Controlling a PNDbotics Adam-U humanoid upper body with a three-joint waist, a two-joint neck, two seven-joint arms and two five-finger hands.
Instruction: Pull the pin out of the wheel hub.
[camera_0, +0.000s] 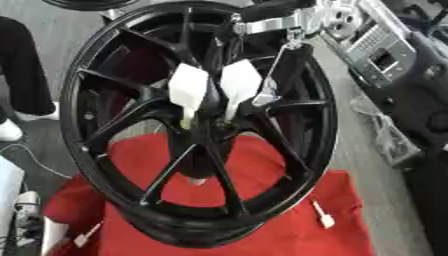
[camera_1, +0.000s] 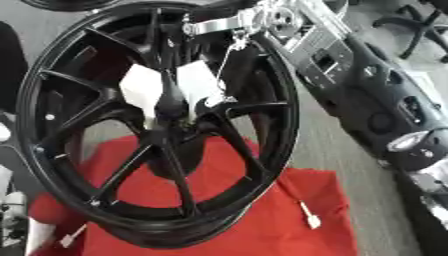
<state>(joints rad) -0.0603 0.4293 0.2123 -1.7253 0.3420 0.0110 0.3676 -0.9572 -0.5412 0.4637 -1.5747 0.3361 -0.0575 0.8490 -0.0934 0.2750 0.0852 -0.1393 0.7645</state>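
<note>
A black spoked wheel (camera_0: 197, 125) lies face up over a red cloth (camera_0: 289, 235). Two white wedge-shaped pieces (camera_0: 188, 90) (camera_0: 238, 84) stick out between the spokes just above the hub (camera_0: 206, 132). My right arm comes in from the upper right, and its silver wrist (camera_0: 276, 24) lies against the top of the rim. The dark right hand (camera_0: 278, 6) reaches in over the wheel, inside the rim. A thin line (camera_0: 276, 65) hangs from the wrist down toward the right white piece. The left hand shows in no view.
Two small white tagged pieces lie on the cloth, one at the right (camera_0: 324, 216) and one at the lower left (camera_0: 85, 236). A grey device (camera_0: 381, 52) and my black forearm (camera_1: 385, 110) fill the right side. Cables lie on the floor at left.
</note>
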